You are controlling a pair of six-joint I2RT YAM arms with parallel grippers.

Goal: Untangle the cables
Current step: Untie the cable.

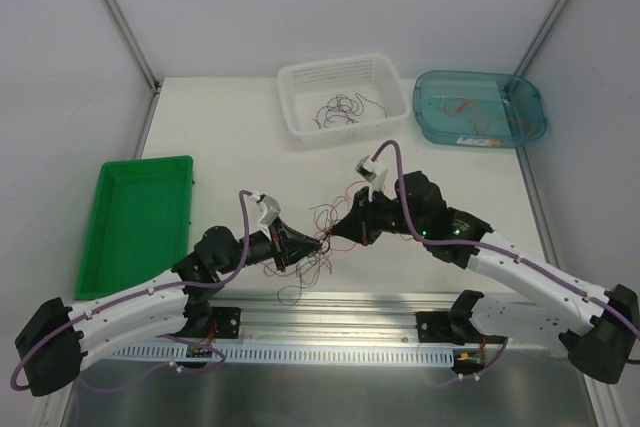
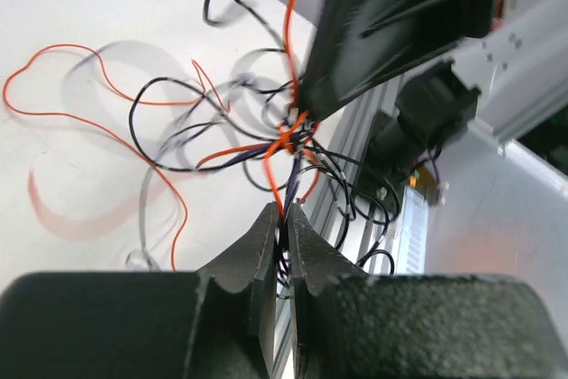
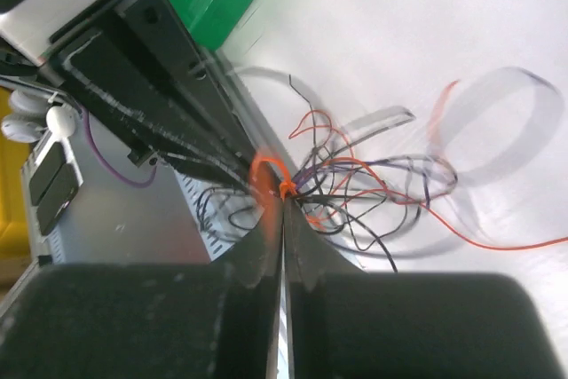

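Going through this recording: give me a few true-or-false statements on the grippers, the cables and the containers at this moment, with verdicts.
1. The left gripper and the right gripper are both shut on the cables. False: the left one is slightly open.
2. The green tray holds a pile of wires. False: no wires show in it.
3. The white basket has a few dark loose strands in it. True.
4. The tangle being worked on lies inside the blue tray. False: it sits over the table between the two gripper tips; the blue tray holds only a few orange strands.
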